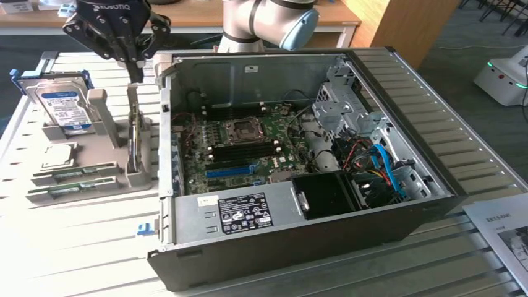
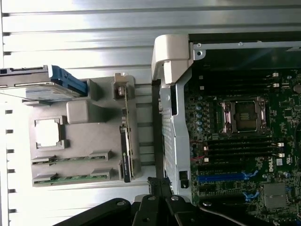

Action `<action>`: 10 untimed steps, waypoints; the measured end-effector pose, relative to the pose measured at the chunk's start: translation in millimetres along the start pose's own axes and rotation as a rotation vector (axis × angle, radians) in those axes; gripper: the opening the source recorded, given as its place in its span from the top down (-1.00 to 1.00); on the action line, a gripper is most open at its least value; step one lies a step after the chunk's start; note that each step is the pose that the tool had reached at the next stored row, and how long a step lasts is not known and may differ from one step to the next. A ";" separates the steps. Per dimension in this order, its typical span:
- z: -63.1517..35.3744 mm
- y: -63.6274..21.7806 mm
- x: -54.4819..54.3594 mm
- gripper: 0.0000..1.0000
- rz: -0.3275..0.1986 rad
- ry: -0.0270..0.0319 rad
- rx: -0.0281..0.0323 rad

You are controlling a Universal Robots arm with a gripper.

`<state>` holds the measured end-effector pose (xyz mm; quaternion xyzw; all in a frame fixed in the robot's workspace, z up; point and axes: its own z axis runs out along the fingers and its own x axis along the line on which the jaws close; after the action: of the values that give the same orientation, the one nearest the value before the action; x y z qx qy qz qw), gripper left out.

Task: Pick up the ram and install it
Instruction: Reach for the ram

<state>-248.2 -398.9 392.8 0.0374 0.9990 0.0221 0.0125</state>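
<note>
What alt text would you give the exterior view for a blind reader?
A robot arm's closed gripper hangs over a grey holder carrying a hard drive and green ram sticks, at the exterior view's left of an open computer case showing its motherboard.

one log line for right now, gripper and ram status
gripper: shut, empty, raised over gray holder | ram: in holder, untouched | pc case: open

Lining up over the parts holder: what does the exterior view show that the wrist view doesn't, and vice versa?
Exterior view adds the arm's blue-capped joint, the black fan shroud and a printed sheet. Wrist view adds the table strip between grey holder and case, seen from above. Both share the shut gripper, that holder, two ram sticks standing on edge, the hard drive and the CPU socket.
</note>
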 end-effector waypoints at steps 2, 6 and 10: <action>-0.1 -0.3 3.7 0.80 0.000 0.0000 0.0000; -0.2 -0.8 11.0 0.80 0.000 0.0000 0.0000; -0.3 -1.4 18.3 0.80 0.000 0.0000 0.0000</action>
<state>-266.6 -398.9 392.6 0.0374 0.9990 0.0221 0.0125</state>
